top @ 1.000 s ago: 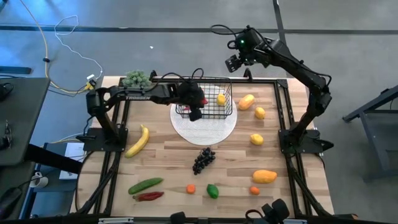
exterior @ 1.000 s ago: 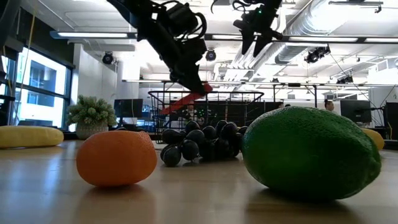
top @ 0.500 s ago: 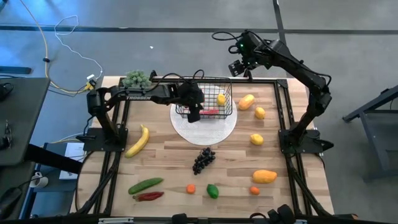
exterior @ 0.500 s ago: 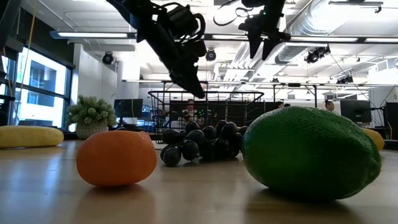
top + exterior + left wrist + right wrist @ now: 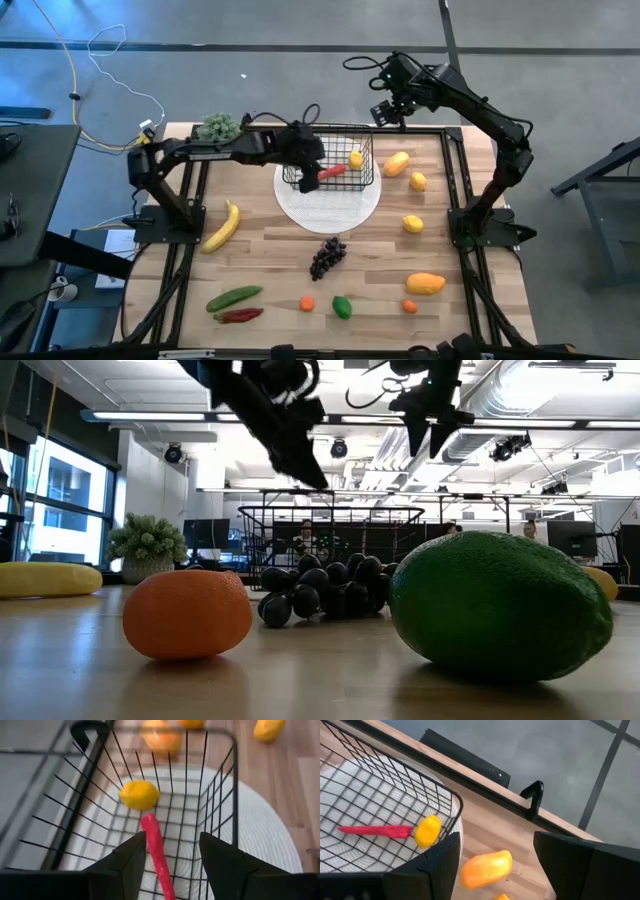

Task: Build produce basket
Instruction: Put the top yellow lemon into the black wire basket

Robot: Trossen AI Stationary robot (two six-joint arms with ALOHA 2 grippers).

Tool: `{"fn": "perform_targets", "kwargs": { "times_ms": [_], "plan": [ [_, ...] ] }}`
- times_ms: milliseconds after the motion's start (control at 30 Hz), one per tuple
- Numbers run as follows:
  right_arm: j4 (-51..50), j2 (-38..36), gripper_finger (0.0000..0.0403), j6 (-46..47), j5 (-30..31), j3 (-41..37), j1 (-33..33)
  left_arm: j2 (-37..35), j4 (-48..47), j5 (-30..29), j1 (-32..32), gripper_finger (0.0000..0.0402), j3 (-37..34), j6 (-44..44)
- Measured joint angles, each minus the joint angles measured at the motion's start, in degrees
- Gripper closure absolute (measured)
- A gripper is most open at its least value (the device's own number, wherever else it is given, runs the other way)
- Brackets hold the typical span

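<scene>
The black wire basket [image 5: 331, 160] stands on a round white plate [image 5: 330, 205] at the far middle of the table. A red chilli [image 5: 334, 171] and a lemon [image 5: 355, 158] lie on its floor; both also show in the left wrist view, the chilli [image 5: 156, 847] and the lemon [image 5: 140, 795]. My left gripper [image 5: 172, 865] hangs open above the basket's near left part, with the chilli below the gap and apart from the fingers. My right gripper [image 5: 385, 108] is open and empty, high above the table's far edge, right of the basket.
On the table lie a banana [image 5: 222, 225], a grape bunch [image 5: 327, 255], a cucumber [image 5: 234, 297], a second chilli [image 5: 238, 315], a green fruit [image 5: 342, 306], two small oranges [image 5: 306, 303], a mango [image 5: 425, 283] and several yellow fruits [image 5: 412, 224]. A leafy bunch [image 5: 220, 126] stands far left.
My left gripper has let go of the red chilli, which has dropped into the basket and now lies on its floor beside the lemon. The gripper has then risen a little above the basket. My right gripper has drifted slightly toward the table's right edge.
</scene>
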Motion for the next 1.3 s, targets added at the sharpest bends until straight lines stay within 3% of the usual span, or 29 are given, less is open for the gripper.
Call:
{"fn": "perform_targets", "kwargs": {
  "times_ms": [333,667,1067,1300],
  "plan": [
    [-5.55,-3.43,0.0167,7.02,-0.26,0.00,0.02,-9.72,-0.18,-7.42,2.98,0.0229,0.00,2.59],
    [-13.67,-7.06,0.0167,10.18,0.00,-0.11,1.00,-14.32,-0.17,-7.38,7.74,0.0229,0.02,2.57],
    [-13.59,-6.73,0.0143,3.50,-1.03,-0.24,2.82,-14.27,-3.04,-7.31,8.82,0.0229,0.02,3.69],
    [-13.60,-6.71,0.0121,-13.04,-3.56,-0.26,2.68,-14.25,-3.64,-7.30,8.82,0.0229,0.02,3.69]
  ]
}}
